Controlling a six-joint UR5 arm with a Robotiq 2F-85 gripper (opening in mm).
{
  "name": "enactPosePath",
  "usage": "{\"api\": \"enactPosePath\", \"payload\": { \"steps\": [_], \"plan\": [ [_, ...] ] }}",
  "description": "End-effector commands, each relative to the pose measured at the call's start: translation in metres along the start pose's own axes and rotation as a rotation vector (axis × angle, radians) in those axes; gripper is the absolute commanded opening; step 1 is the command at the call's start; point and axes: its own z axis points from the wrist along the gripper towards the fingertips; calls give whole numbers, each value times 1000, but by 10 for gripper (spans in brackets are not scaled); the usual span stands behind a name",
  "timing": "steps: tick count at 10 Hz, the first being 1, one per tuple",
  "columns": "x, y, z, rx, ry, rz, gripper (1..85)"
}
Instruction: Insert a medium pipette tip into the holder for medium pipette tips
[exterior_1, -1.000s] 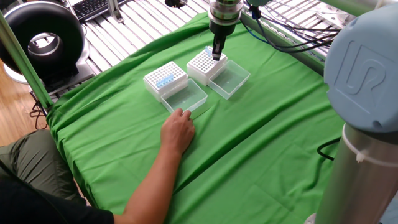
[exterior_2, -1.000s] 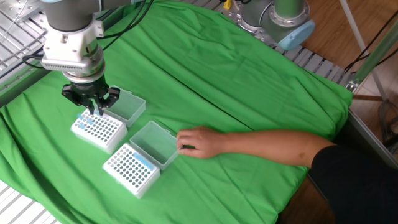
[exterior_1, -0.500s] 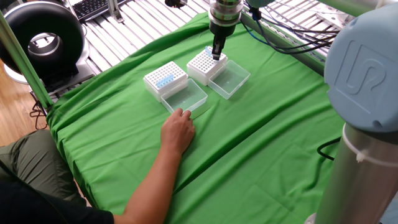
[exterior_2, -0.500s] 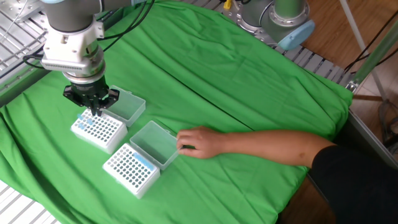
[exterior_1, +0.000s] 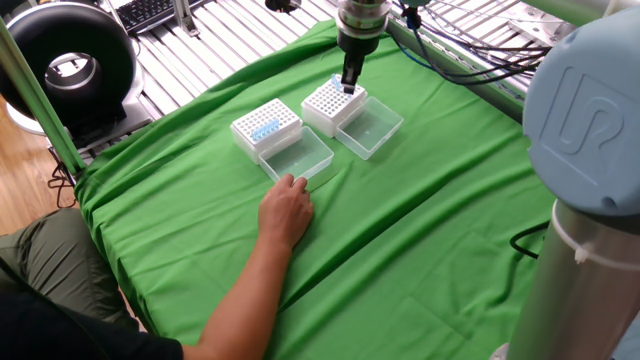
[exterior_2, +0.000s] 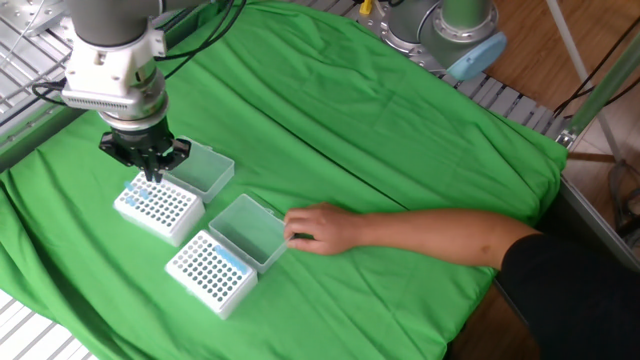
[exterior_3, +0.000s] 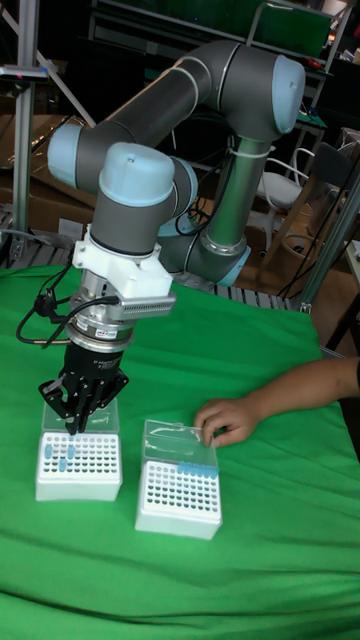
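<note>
Two alike white racks with hole-grid tops and open clear lids stand on the green cloth. I cannot tell which one is the holder for medium pipette tips. My gripper (exterior_1: 348, 88) (exterior_2: 150, 178) (exterior_3: 72, 428) hangs just above a corner of the far rack (exterior_1: 322, 102) (exterior_2: 165, 210) (exterior_3: 85, 470), where a few blue tips (exterior_3: 58, 458) sit. Its fingers are drawn together to a point, apparently pinching a thin medium pipette tip that is too small to make out clearly. The other rack (exterior_1: 265, 125) (exterior_2: 208, 272) (exterior_3: 180, 495) holds a row of blue tips.
A person's hand (exterior_1: 285, 210) (exterior_2: 320, 228) (exterior_3: 225, 420) rests on the open lid (exterior_1: 300, 155) of the nearer rack. The far rack's lid (exterior_1: 372, 125) lies open beside it. Metal rails edge the cloth, and my own base (exterior_2: 465, 40) stands behind.
The gripper's fingers were spread low over the far rack's corner, then closed together. Now the gripper has lifted slightly. The hand and both racks stayed still.
</note>
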Motion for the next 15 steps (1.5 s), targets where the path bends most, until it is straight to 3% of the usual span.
{"api": "enactPosePath", "payload": {
  "steps": [1,7,9,13,15],
  "plan": [
    [-7,2,-24,-7,22,10,103],
    [-31,12,-63,-11,36,25,103],
    [-45,24,-73,-39,26,56,100],
    [-86,55,-80,-86,-3,140,100],
    [-100,67,-77,-84,-6,166,100]
  ]
}}
